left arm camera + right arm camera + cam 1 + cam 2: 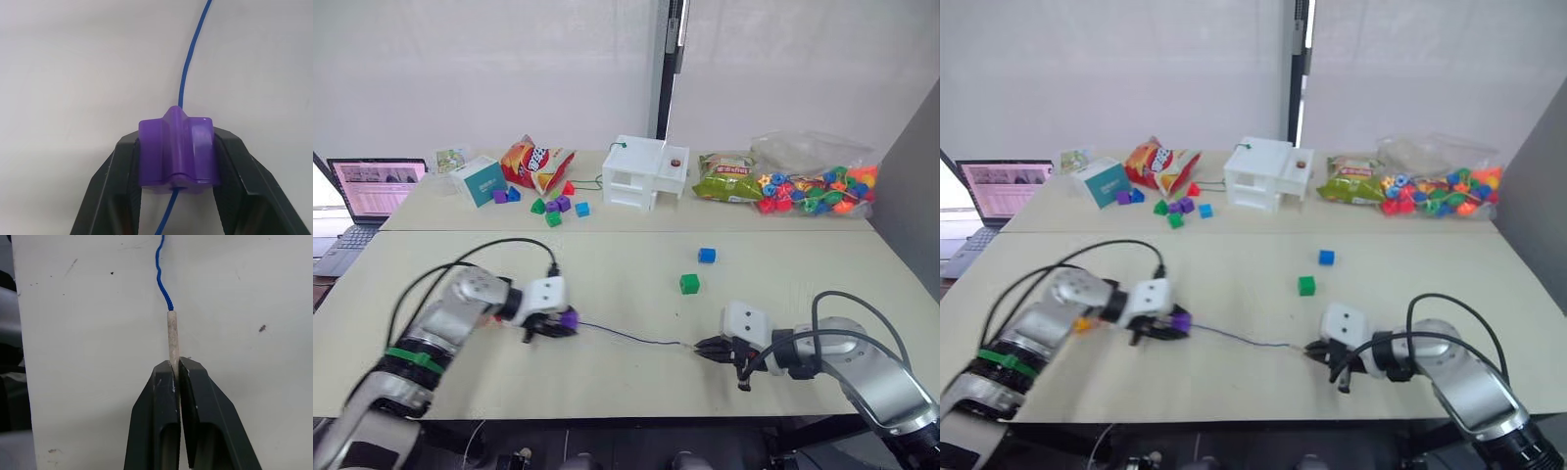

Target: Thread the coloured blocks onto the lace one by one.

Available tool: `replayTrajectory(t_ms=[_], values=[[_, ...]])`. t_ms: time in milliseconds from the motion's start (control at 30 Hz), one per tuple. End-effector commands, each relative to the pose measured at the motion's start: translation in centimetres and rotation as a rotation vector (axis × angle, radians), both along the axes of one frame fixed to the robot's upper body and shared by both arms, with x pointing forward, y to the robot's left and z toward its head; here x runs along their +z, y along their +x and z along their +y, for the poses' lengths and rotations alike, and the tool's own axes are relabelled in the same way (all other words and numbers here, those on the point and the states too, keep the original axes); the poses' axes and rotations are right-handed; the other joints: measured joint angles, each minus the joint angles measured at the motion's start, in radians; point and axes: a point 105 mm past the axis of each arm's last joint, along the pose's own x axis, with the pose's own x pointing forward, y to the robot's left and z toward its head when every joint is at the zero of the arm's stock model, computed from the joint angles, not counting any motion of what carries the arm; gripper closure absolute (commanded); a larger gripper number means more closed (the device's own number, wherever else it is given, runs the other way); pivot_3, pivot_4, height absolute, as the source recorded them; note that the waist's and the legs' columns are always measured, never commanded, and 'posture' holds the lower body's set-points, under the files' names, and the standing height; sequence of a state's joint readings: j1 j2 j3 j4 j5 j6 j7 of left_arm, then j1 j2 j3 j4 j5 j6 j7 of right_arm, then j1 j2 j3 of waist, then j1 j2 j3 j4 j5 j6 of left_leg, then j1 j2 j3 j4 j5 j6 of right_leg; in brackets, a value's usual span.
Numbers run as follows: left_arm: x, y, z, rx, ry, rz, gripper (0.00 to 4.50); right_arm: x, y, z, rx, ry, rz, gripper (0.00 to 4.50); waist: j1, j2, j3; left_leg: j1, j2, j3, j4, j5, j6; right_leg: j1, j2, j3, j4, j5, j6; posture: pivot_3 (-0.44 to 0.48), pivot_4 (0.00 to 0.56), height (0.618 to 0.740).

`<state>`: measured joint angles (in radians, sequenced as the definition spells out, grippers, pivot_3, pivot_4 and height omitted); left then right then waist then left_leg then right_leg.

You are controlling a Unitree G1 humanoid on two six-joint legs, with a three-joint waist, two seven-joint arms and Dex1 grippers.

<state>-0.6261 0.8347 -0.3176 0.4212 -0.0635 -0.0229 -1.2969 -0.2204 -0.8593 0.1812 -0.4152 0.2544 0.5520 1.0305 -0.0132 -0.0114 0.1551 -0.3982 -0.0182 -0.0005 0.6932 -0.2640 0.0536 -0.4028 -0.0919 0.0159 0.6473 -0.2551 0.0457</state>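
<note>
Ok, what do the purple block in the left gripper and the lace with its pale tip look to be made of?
The purple block looks like moulded plastic: glossy, slightly translucent, with soft highlights on its rounded edges. The lace looks like thin woven blue cord, with a twisted texture and a limp wavy run. Its tip is pale, matte and straight, probably a stiffened or coated end; the exact material is unclear.

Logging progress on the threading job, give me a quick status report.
Left pincer shut on purple block, lace running through it. Right pincer shut on lace's pale tip. Green block, blue block loose on table. Nothing in the way.
</note>
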Motion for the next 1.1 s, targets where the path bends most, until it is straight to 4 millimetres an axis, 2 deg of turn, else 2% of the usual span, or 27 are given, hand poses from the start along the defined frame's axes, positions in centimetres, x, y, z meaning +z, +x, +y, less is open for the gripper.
replayTrajectory(t_ms=[33,133,200,267,367,400,500,567,633,700,833,900,1100], values=[[-2.7,-0.8,6.4,0.138,0.187,0.072,3.1,1.0,0.0,0.4,0.03,0.001,-0.033,4.5,-0.001,0.0,0.0,0.0,0.0,0.0,0.0,0.0,0.0,0.0,0.0,0.0,0.0,0.0,0.0,0.0,0.15,0.74],[-2.1,-0.6,6.8,0.153,0.149,0.044,3.1,1.1,0.3,0.4,0.034,0.0,-0.037,4.5,-0.001,0.002,-0.001,0.0,0.0,0.001,0.0,0.0,0.0,0.0,0.0,0.0,0.001,0.0,0.0,0.0,0.15,0.74],[-1.2,-0.3,5.5,0.144,0.061,0.035,3.1,1.1,0.4,0.6,0.043,0.003,-0.039,4.5,0.0,0.002,-0.001,0.0,0.0,0.001,0.0,0.0,0.0,-0.001,0.0,0.0,0.001,0.0,0.0,0.0,0.15,0.74],[-0.6,-0.8,4.4,0.129,-0.007,0.083,2.07,1.2,0.4,0.9,0.054,0.001,-0.041,4.5,0.001,0.002,-0.001,-0.001,0.0,0.001,0.0,0.0,0.0,-0.001,-0.001,0.0,0.001,0.0,0.0,0.0,0.15,0.74],[0.2,-1.0,3.7,0.112,-0.029,0.078,1.11,1.3,0.5,1.1,0.061,-0.001,-0.041,4.5,0.001,0.002,-0.001,-0.002,0.0,0.001,0.0,0.0,0.0,-0.002,-0.001,0.0,0.001,0.0,0.0,0.0,0.15,0.74],[1.3,-0.7,2.6,0.099,-0.072,0.058,0.77,1.4,0.7,1.4,0.062,0.001,-0.043,4.5,0.002,0.002,-0.001,-0.003,0.0,0.001,0.0,0.0,0.0,-0.002,-0.001,0.0,0.001,0.0,0.0,0.0,0.15,0.74],[3.6,-0.5,0.1,0.066,-0.183,0.044,0.77,1.6,1.1,2.1,0.066,0.002,-0.049,4.5,0.009,0.001,0.0,-0.008,-0.001,0.001,0.002,0.0,0.0,-0.005,-0.001,-0.001,0.001,0.0,0.001,0.0,0.15,0.74],[4.5,-1.4,-3.0,-0.012,-0.253,0.054,0.77,1.3,1.2,2.7,0.082,-0.016,-0.044,4.5,0.013,-0.001,0.001,-0.009,-0.001,0.0,0.003,0.0,0.0,-0.005,-0.002,-0.002,0.001,0.001,0.001,0.0,0.15,0.74],[4.2,-3.1,-6.1,-0.11,-0.285,0.083,0.77,1.1,1.4,3.3,0.096,-0.027,-0.043,4.5,0.015,-0.002,0.001,-0.009,-0.001,0.0,0.003,0.0,0.0,-0.005,-0.002,-0.002,0.001,0.001,0.001,0.0,0.15,0.74],[3.9,-4.1,-7.8,-0.149,-0.3,0.101,0.77,1.1,1.5,3.7,0.098,-0.027,-0.043,4.5,0.014,-0.002,0.001,-0.009,-0.001,0.0,0.003,0.0,0.0,-0.005,-0.002,-0.001,0.0,0.001,0.001,0.0,0.15,0.74],[2.4,-4.6,-13.0,-0.184,-0.369,0.086,0.77,1.1,1.6,4.4,0.127,-0.04,-0.044,4.5,0.018,-0.002,0.001,-0.009,-0.001,0.0,0.003,0.0,0.0,-0.005,-0.002,-0.001,0.0,0.001,0.001,0.0,0.15,0.74],[2.0,-4.6,-14.3,-0.189,-0.373,0.081,0.77,1.1,1.6,4.6,0.135,-0.044,-0.046,4.5,0.022,-0.002,0.001,-0.009,-0.002,0.0,0.003,0.0,0.0,-0.005,-0.002,-0.001,0.0,0.001,0.001,0.0,0.15,0.74],[1.1,-4.9,-15.9,-0.201,-0.38,0.132,0.77,1.3,1.5,4.8,0.144,-0.043,-0.05,4.5,0.022,-0.002,0.001,-0.008,-0.002,0.0,0.003,0.0,0.0,-0.005,-0.001,-0.001,0.0,0.001,0.001,0.0,0.15,0.74]])
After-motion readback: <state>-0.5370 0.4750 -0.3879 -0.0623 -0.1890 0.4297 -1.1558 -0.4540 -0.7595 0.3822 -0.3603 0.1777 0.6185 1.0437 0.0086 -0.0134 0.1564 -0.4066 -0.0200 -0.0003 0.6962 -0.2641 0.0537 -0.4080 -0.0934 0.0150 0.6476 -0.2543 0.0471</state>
